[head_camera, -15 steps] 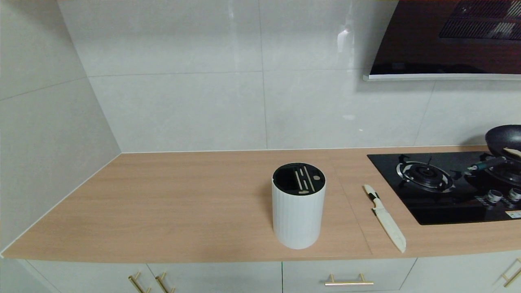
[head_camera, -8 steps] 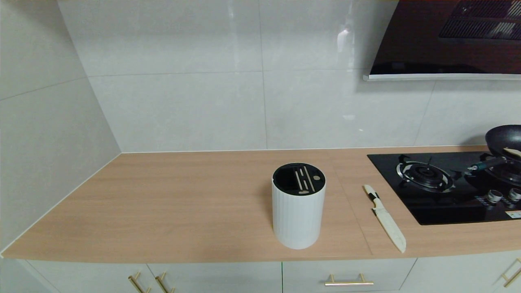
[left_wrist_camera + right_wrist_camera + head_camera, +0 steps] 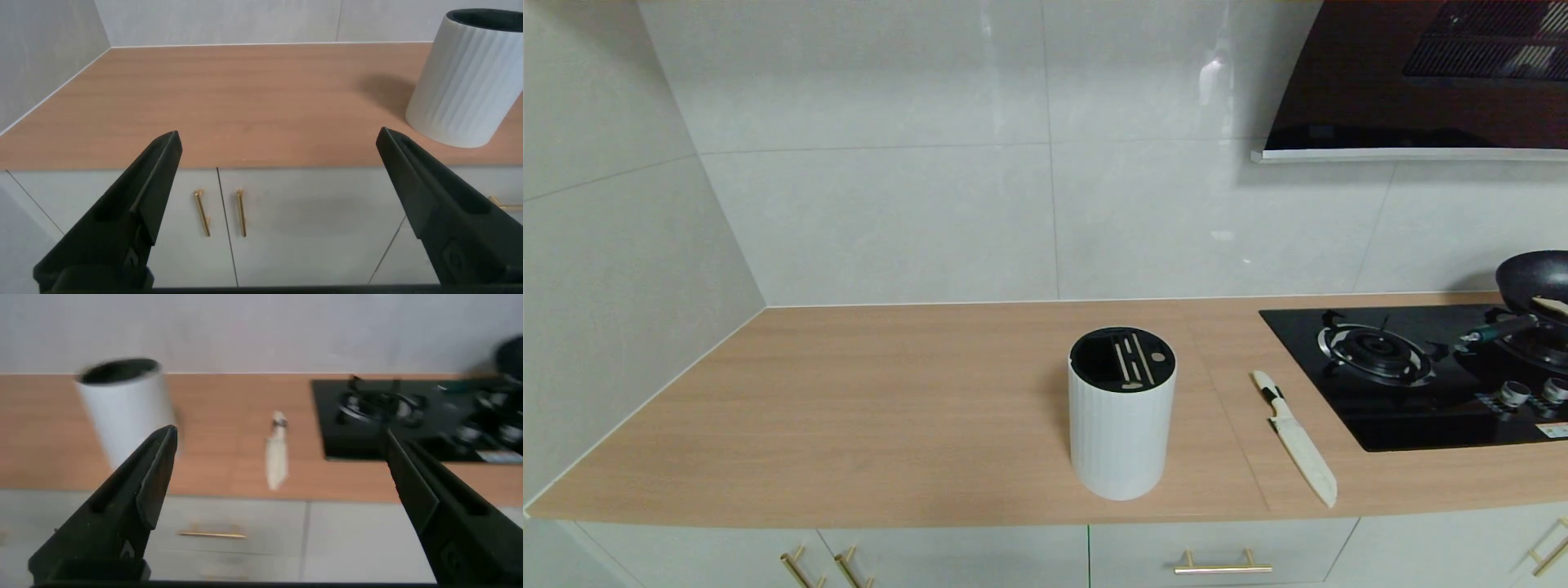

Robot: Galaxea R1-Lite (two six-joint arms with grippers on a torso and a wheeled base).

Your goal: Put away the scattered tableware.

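Observation:
A cream-white knife with a black band on its handle lies flat on the wooden counter, blade toward the front edge, between the holder and the stove. A white ribbed cylindrical holder with a black slotted top stands upright left of it. My left gripper is open in front of the cabinets, above counter level, with the holder off to one side. My right gripper is open too, held before the counter edge, with the knife and the holder beyond it.
A black gas stove is set into the counter at the right, with a black pan on its far burner. White cabinets with gold handles run below the counter. Tiled walls close the back and left side.

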